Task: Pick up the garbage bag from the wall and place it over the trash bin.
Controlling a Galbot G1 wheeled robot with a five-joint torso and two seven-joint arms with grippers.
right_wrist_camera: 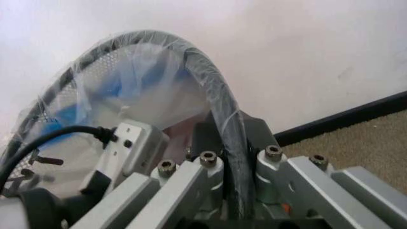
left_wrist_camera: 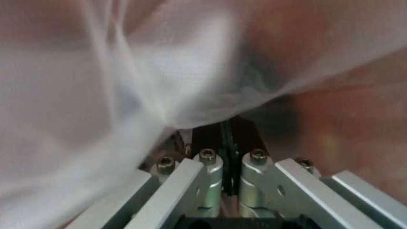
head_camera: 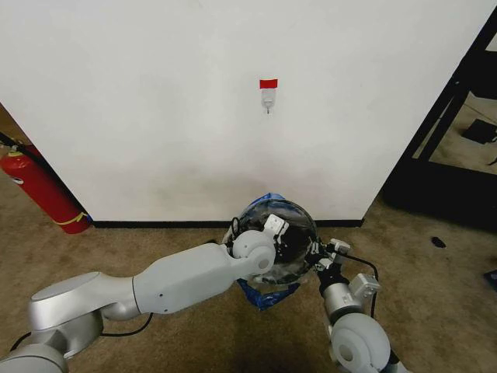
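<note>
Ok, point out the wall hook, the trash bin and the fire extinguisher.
wall hook point(head_camera: 268, 99), head view, its white body under the red tape.
trash bin point(right_wrist_camera: 224, 112), right wrist view, its black rim.
fire extinguisher point(head_camera: 43, 190), head view, its red cylinder.

thin film over wire mesh

the garbage bag point(right_wrist_camera: 146, 90) is seen as thin, translucent, crinkled plastic stretched on the black wire-mesh trash bin point(head_camera: 291, 221); the wall point(head_camera: 155, 93) looks matt, the carpet floor point(head_camera: 435, 287) rough, the right claw point(right_wrist_camera: 232, 143) brushed metal.

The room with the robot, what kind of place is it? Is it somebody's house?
Probably not a house; more likely an office or lab. There is a bare white wall with a black baseboard, worn brown carpet, a red fire extinguisher leaning in the corner, and a black metal rack at the side.
</note>
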